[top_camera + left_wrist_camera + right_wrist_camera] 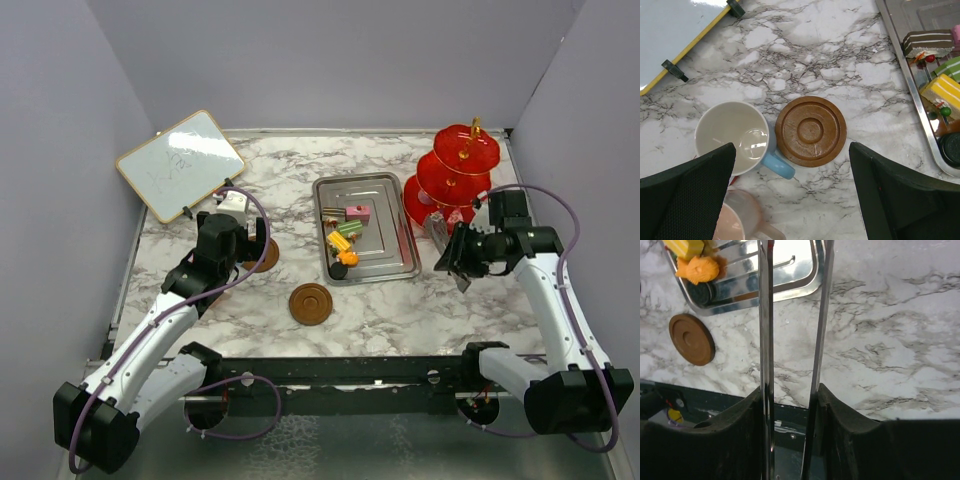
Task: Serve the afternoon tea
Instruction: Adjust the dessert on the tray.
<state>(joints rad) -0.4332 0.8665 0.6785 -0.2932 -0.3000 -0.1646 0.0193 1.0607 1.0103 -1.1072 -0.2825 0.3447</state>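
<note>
left claw (791, 165): jaws wide apart, holding nothing; it hangs well left of the steel tray (388, 255).
left risk: if you drop straight down, the left finger (687, 195) could land on the blue cup's rim or clip the pink cup. They sit tight together, so one knock likely shifts both.
right claw (790, 395): clamped on the metal tongs (766, 315), one blade against each finger, just right of the tray's near right corner.
right risk: if you squeeze too lightly, the tongs could slip out in transit. If you swing wide, the tips could hit the stand. The tips are out of the wrist view, so their gap can't be told.
blue cup (732, 137): left of the tray, partly under the left finger, handle right up against a saucer.
pink cup (737, 220): on the near side of the blue cup, also under that finger.
saucer (811, 131): left of the tray, almost centred between the open jaws.
second saucer (311, 303): off the tray's near left corner, bare, apart from both claws.
cake pieces (347, 235): in the tray's left half, left of the tongs and not between the blades.
red stand (455, 175): right of the tray's far end, just beyond the right claw. I can't tell whether anything is on it.
</note>
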